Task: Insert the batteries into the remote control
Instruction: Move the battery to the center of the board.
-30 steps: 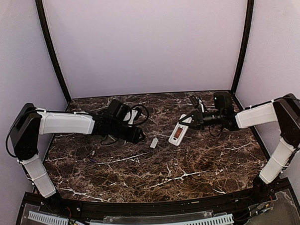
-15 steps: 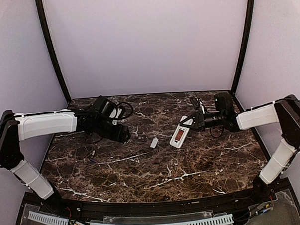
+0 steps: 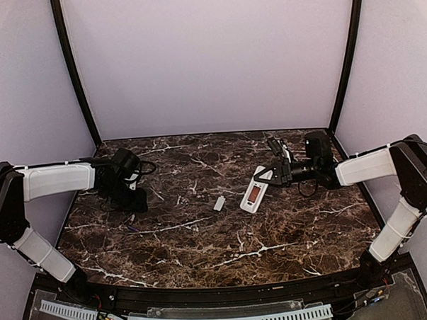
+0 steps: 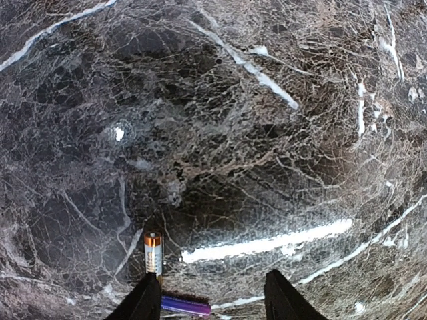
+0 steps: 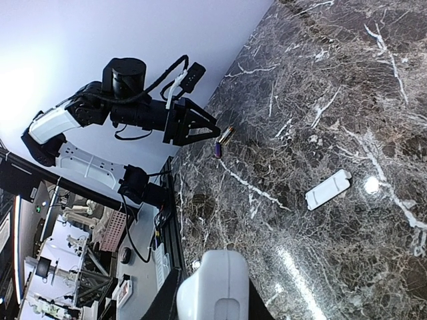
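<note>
The white remote control [image 3: 253,191] lies tilted at centre right, back up, its reddish compartment showing. My right gripper [image 3: 269,176] is shut on its far end; in the right wrist view that rounded white end [image 5: 213,287] sits between the jaws. A copper-topped battery [image 4: 153,253] and a purple battery [image 4: 185,305] lie on the marble at the left. My left gripper [image 4: 213,299] hangs over them, open, with its left finger beside both. They also show as the copper battery [image 5: 227,135] and purple battery [image 5: 217,149] below the left gripper [image 5: 195,127].
A small loose white cover piece [image 3: 219,203] lies on the dark marble table [image 3: 224,244] just left of the remote, also seen as the cover [image 5: 328,189]. Black posts and pale walls close in the back and sides.
My left arm has swung back from the table's middle to the left side, above the batteries, its jaws widening then narrowing. The right gripper and remote have hardly moved.
</note>
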`<state>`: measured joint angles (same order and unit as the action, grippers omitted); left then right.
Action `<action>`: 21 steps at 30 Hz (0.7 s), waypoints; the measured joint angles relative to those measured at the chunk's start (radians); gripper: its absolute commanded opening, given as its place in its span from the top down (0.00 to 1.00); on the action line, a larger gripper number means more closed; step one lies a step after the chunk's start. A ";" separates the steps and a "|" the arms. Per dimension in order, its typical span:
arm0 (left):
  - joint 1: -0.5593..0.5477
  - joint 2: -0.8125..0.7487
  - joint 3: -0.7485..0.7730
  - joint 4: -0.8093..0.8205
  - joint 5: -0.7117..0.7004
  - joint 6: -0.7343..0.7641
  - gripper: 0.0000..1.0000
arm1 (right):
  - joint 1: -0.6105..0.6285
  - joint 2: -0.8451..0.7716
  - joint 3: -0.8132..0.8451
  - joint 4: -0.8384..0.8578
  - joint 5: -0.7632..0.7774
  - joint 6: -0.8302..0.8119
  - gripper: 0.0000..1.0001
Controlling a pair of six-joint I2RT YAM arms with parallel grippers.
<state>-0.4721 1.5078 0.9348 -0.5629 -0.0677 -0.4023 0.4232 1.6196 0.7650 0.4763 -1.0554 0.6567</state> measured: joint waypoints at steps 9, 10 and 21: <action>0.016 -0.044 -0.027 0.027 0.036 0.019 0.50 | 0.035 0.019 0.011 -0.022 -0.022 -0.042 1.00; 0.016 -0.044 -0.027 0.026 0.026 0.024 0.50 | 0.039 0.019 0.015 -0.029 -0.022 -0.048 1.00; 0.035 -0.009 -0.027 -0.012 -0.026 0.038 0.59 | 0.054 0.026 0.041 -0.068 -0.026 -0.076 1.00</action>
<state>-0.4374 1.4986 0.9077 -0.5747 -0.0940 -0.3645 0.4770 1.6459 0.8059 0.4088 -1.0809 0.5804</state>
